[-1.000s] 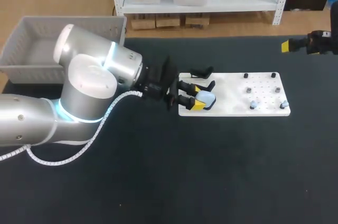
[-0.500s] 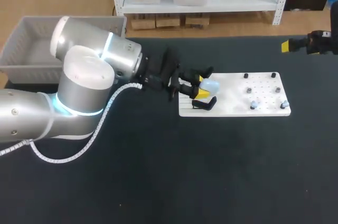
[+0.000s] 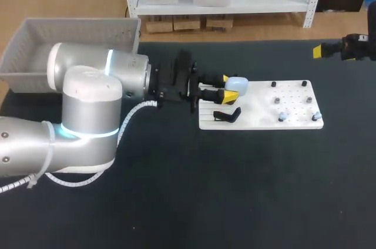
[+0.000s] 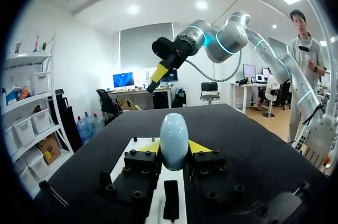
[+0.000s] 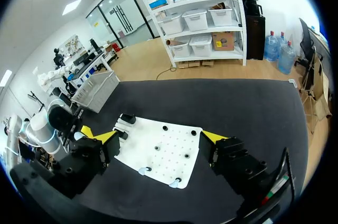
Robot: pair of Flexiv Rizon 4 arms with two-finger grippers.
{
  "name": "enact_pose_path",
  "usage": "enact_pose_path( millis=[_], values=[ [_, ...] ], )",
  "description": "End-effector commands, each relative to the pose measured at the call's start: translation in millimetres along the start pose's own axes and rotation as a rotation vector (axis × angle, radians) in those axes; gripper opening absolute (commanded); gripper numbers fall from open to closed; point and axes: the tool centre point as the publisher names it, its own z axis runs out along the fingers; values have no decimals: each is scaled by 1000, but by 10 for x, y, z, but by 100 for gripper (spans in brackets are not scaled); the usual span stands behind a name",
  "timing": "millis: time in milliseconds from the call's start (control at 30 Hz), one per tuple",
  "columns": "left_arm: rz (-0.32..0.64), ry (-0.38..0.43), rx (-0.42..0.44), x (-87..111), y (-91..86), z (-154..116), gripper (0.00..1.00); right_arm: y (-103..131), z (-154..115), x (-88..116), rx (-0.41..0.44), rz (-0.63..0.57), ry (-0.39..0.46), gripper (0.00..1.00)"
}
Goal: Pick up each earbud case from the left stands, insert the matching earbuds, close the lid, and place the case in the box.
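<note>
at the left end of the white board (image 3: pixel 276 108), the left gripper (image 3: pixel 226 86) is clamped on a pale blue earbud case (image 3: pixel 235 84), near a black stand (image 3: pixel 227 115); the right gripper (image 5: pixel 158 137) hangs open beyond the board's far end.

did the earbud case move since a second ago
Yes. The earbud case, shut in the left gripper, has left the near black stand and been lifted up above the white board.
</note>
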Motion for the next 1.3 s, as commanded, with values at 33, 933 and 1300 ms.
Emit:
enact_pose_path(
  millis=[33,933,1300],
  values=[
    [12,-38,-22,-15,-6,46,0,1,-6,1,1,0,0,100],
    [37,-89,4,-51,-10,94,0,134,-41,33,-20,-39,-15,100],
    [37,-89,4,-51,-10,94,0,649,-51,325,-124,-107,45,100]
  ],
)
